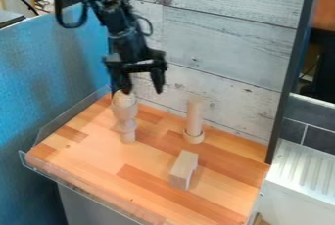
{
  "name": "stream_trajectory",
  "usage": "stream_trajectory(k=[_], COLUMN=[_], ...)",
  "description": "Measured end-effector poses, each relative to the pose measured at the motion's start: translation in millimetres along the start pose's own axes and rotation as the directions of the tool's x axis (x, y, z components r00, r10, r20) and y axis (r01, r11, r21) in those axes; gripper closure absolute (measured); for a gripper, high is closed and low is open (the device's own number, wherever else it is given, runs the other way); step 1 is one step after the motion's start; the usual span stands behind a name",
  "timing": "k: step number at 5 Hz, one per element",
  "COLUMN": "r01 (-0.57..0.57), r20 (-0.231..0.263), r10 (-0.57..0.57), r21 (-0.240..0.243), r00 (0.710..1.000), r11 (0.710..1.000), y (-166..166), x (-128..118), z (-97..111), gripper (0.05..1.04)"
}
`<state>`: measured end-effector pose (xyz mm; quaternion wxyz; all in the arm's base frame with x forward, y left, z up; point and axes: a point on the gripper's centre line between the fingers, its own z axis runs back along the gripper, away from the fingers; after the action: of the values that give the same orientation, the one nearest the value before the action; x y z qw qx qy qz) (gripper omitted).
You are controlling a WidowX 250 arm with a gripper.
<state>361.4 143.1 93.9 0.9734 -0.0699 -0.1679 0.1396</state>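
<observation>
While my claw (141, 91) hangs spread and empty, a turned wooden piece (124, 116) stands upright just below one fingertip.
Where its rounded, goblet-like upper part narrows, I judge the waist would give me the surest grip; the domed top (122, 98) could roll off my pads, and I cannot tell whether it is loose. It looks light, stiff and hard to crush, smooth enough to slip, and tippy on its slim foot. Below my other fingertip and farther out, a plain wooden cylinder (195, 112) rises from a ring-shaped base (194, 136). Lower still, nearer the camera, lies a pale, flat-faced block (184, 170) with a notched side, on a glossy, striped wood tabletop (98, 155).
</observation>
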Motion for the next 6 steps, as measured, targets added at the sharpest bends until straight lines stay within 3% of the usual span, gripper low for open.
stream_trajectory(k=[2, 3, 4, 6], r01=[0.099, 0.138, 0.175, 0.194], r20=[-0.029, -0.067, -0.044, -0.043], r10=[-0.098, -0.133, -0.172, -0.191], r21=[0.045, 0.078, 0.084, 0.072], r00=[0.995, 0.989, 0.984, 0.981], r11=[0.994, 0.987, 0.981, 0.978], y=[-28, -29, -33, -37], x=[-14, -29, -32, -19], z=[-23, -46, -54, -81], gripper=[0.083, 0.083, 0.083, 0.083])
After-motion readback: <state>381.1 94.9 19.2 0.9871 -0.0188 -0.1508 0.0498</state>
